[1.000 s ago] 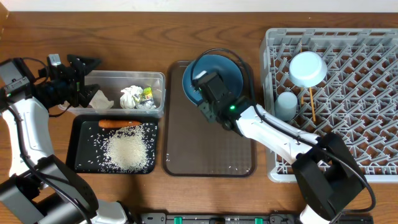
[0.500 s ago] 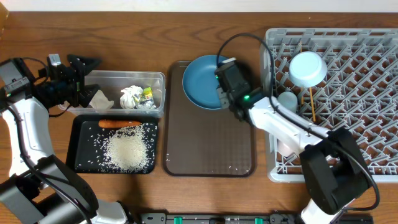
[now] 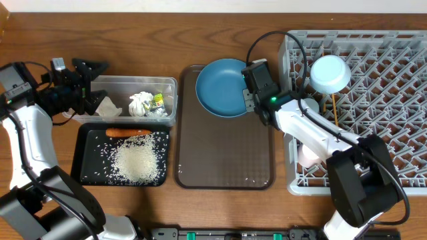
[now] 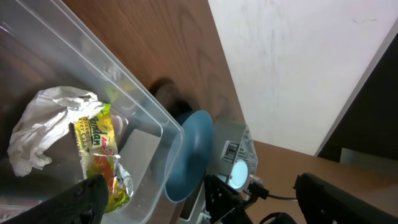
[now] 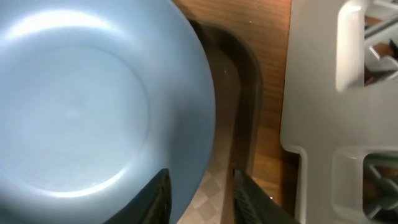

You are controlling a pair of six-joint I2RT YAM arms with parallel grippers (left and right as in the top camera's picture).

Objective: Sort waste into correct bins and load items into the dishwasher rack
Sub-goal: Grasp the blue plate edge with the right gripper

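While the right jaws stand spread, the rim of the blue plate [image 5: 81,106] lies between them.

A robot test room, set up like a kitchen: a wooden table [image 3: 220,213], a grey dish rack [image 3: 380,133] on the right, a robot arm [image 3: 28,141] on the left, a bare white wall [image 4: 298,62].

Bright, even indoor light with soft shadows.
The overhead view is sharp; the arms cast faint shadows on the tabletop [image 3: 133,40]. In the right wrist view a broad pale sheen lies across the blue plate [image 5: 81,106], and the bottom edge is blurred. The clear tub [image 4: 124,93] glints in the tilted left wrist view.
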